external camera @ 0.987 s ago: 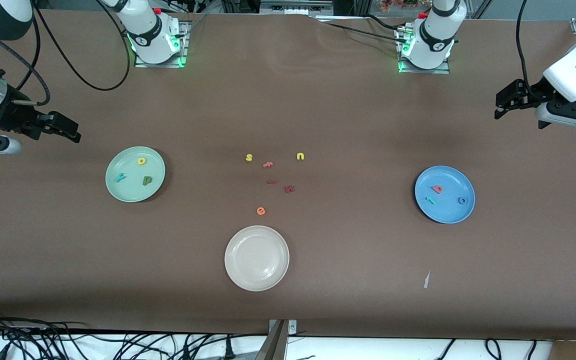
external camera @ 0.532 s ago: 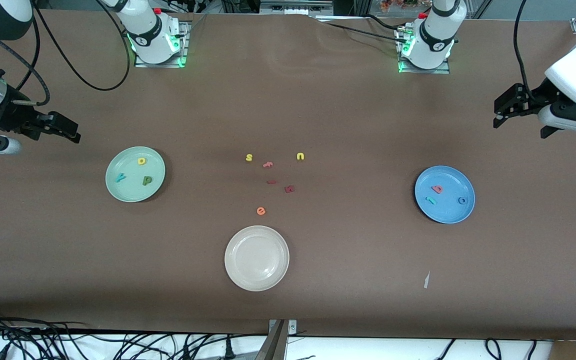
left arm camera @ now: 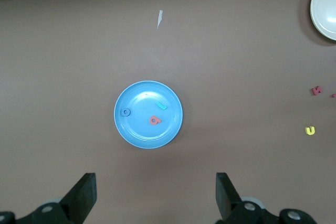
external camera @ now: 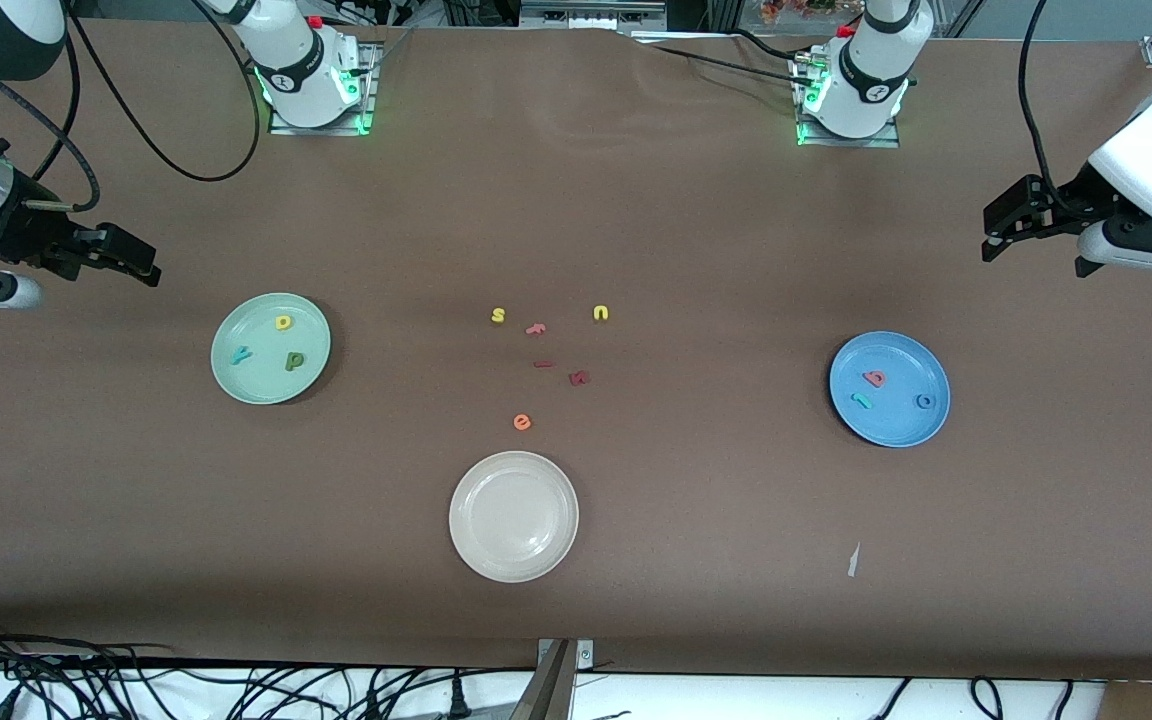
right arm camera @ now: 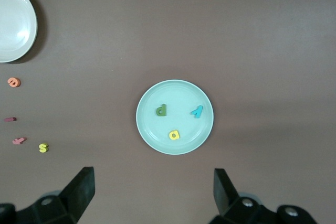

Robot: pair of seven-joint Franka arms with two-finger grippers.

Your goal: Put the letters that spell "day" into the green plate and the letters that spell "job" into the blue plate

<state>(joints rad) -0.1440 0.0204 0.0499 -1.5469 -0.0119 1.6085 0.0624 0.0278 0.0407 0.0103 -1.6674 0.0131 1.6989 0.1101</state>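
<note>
The green plate (external camera: pixel 256 382) (right arm camera: pixel 178 93) holds the olive d (external camera: pixel 294 361) (right arm camera: pixel 161 110), the yellow a (external camera: pixel 283 322) (right arm camera: pixel 174 135) and the teal y (external camera: pixel 240 354) (right arm camera: pixel 197 111). In the blue plate (external camera: pixel 896 425) (left arm camera: pixel 149 137) lie the pinkish-red b (external camera: pixel 874 378) (left arm camera: pixel 154 120), the teal j (external camera: pixel 862 401) (left arm camera: pixel 162 106) and the blue o (external camera: pixel 924 401) (left arm camera: pixel 125 112). My right gripper (external camera: pixel 131 262) (right arm camera: pixel 154 192) hangs open and empty over bare table at the right arm's end. My left gripper (external camera: pixel 1004 222) (left arm camera: pixel 156 195) hangs open and empty over bare table at the left arm's end.
A cream-white plate (external camera: pixel 513 560) sits mid-table near the front camera. Loose letters lie at the table's middle: yellow s (external camera: pixel 498 315), yellow u (external camera: pixel 601 313), orange e (external camera: pixel 522 422) and three red ones (external camera: pixel 579 378). A paper scrap (external camera: pixel 853 560) lies nearer the camera than the blue plate.
The left arm's hand has shifted a little at its end of the table. The right arm, the plates and the letters have not moved.
</note>
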